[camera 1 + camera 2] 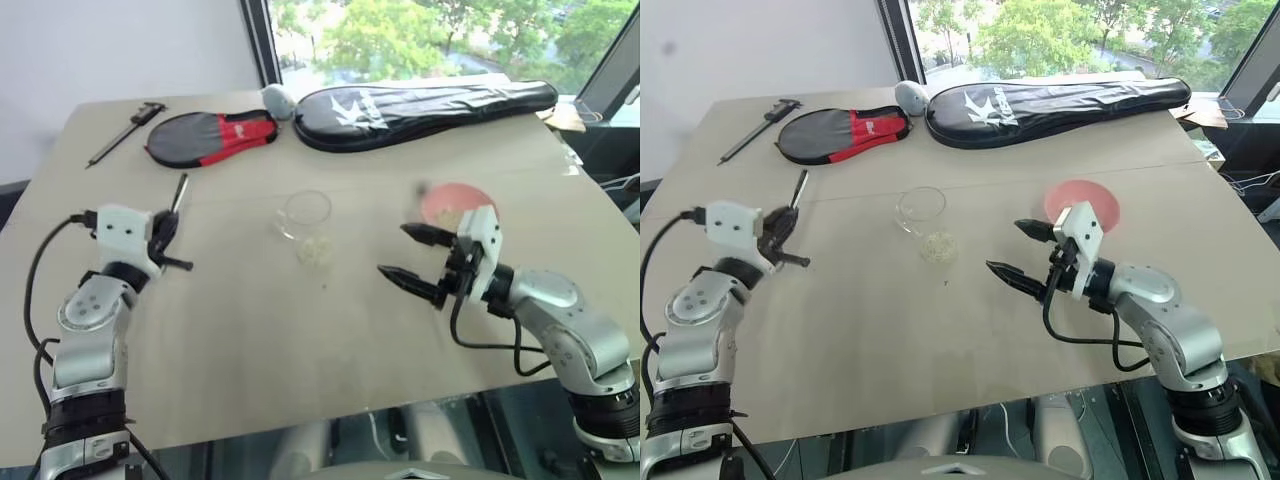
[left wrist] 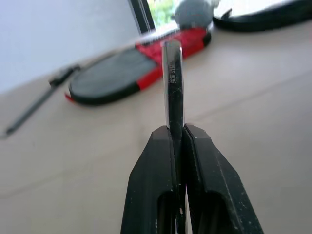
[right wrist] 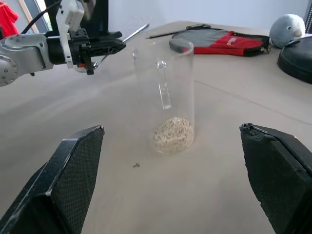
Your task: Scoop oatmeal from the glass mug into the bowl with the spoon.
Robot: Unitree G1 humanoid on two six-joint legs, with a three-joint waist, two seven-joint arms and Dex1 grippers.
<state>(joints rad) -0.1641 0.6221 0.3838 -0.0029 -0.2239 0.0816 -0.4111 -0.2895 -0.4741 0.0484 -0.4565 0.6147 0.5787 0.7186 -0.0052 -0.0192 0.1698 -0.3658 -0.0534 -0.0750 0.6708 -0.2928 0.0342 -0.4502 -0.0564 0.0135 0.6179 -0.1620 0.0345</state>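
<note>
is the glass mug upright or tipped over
Upright: the glass mug stands on its base, open rim up, with oatmeal settled at the bottom.

Bare table between spoon-holding left gripper and glass mug; open right gripper faces mug unobstructed; pink bowl just behind it.
</note>
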